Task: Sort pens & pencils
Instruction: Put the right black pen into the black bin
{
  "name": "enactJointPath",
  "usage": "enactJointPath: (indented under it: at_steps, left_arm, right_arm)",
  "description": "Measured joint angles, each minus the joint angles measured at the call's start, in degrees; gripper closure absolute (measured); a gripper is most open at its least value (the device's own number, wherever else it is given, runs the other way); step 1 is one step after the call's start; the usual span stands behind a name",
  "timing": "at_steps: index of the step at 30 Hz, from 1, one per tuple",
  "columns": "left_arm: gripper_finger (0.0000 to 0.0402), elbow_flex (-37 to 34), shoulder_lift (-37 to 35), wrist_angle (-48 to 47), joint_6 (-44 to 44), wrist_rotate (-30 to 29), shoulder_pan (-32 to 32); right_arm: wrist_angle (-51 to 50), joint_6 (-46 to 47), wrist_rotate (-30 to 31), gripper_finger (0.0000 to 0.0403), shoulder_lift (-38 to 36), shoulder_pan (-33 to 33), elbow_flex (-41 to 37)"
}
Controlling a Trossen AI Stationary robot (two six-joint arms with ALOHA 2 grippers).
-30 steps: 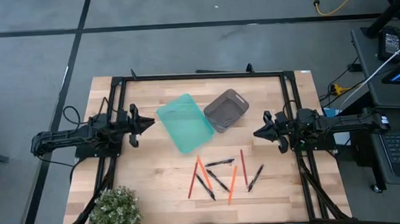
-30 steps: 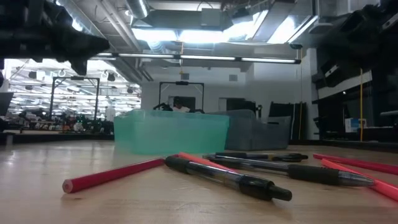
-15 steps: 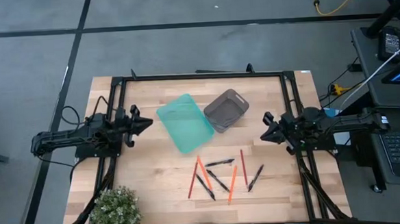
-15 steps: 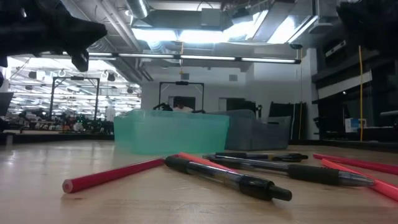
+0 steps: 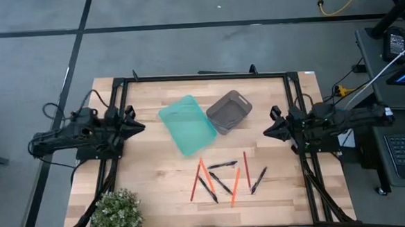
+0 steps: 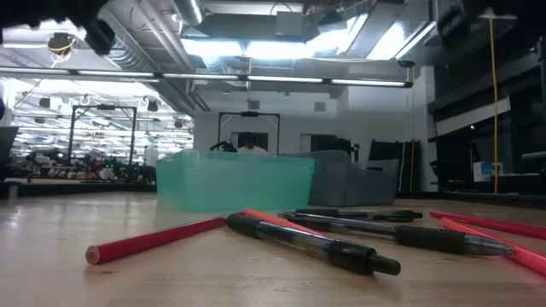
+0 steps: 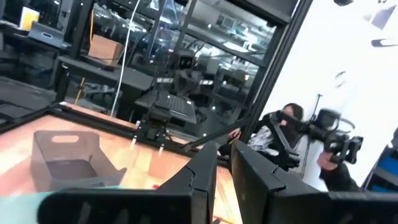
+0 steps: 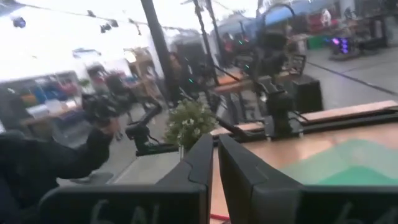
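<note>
Several black pens and orange-red pencils lie flat and loosely crossed on the wooden table's near middle. The low view shows them close up, a pencil lying left of a pen. My left gripper hovers slightly open above the table's left side, pointing toward the teal bin. My right gripper hovers shut above the right side, pointing toward the grey bin. In the wrist views both grippers have their fingers close together with nothing between them.
The teal bin and the grey bin stand side by side beyond the pens, at the table's far middle. A potted plant sits at the near left corner. A black frame runs around the table. Bare wood lies between each gripper and the pens.
Both grippers have risen: in the low view they climb from the upper corners almost out of the picture. The left arm has also drawn back slightly toward the table's left edge. Pens, pencils and bins have stayed where they were.
</note>
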Motion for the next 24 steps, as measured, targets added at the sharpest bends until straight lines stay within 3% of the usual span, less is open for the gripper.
enactJointPath:
  at_steps: [7,12,18,24]
  left_arm:
    - [0.0358,13.1,6.4,-12.8,4.1,0.9,0.0]
    - [0.0358,20.7,11.9,-26.7,7.3,-2.8,0.0]
    - [0.0358,24.7,17.6,-33.5,8.8,-8.8,0.0]
    - [0.0358,25.3,20.3,-34.5,8.8,-12.6,0.0]
  right_arm:
    - [-26.7,-1.2,14.6,0.0374,16.9,7.5,27.3]
    - [-49.0,8.6,21.4,0.0374,31.1,10.0,42.2]
    - [-76.4,27.4,21.5,0.0374,47.8,10.7,53.6]
    - [-99.0,44.4,13.0,0.0374,61.4,10.7,57.9]
